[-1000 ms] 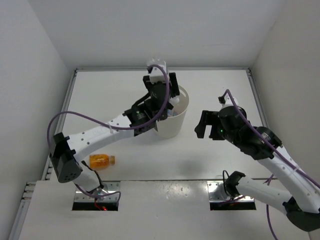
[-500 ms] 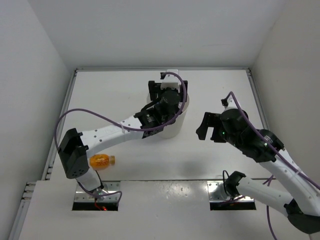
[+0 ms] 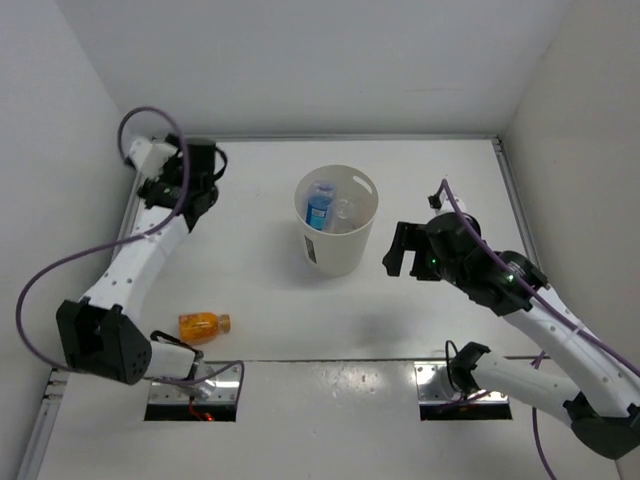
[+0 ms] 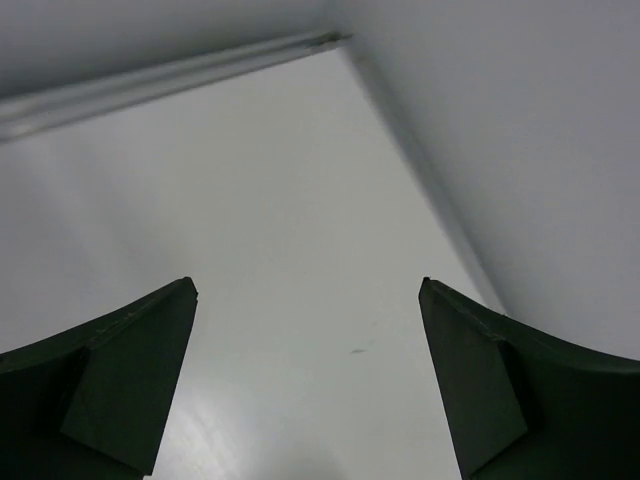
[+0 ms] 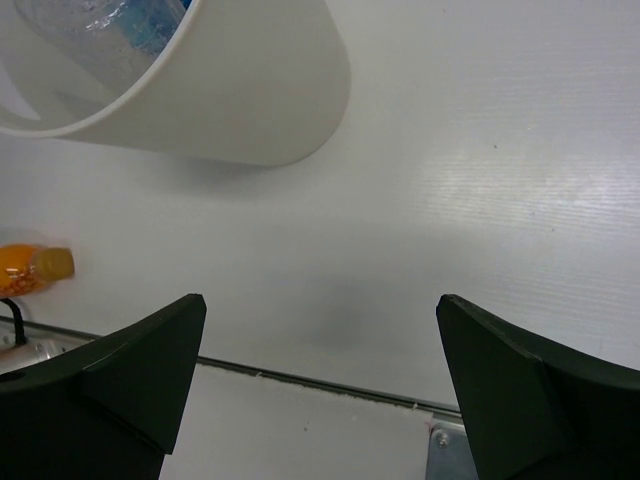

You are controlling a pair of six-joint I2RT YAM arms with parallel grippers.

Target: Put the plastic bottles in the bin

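Standing upright, the bin (image 3: 337, 256) holds a blue bottle (image 3: 320, 207) and clear bottle (image 3: 346, 210)

The white table (image 3: 250, 200) carries the upright bin (image 3: 335, 255) mid-table and an orange bottle (image 3: 203, 323) lying near its left front.

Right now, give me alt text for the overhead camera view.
A cream-white bin stands at centre, holding a blue bottle and a clear bottle; an orange bottle lies outside near the left arm's base. The left gripper and right gripper are open and empty.
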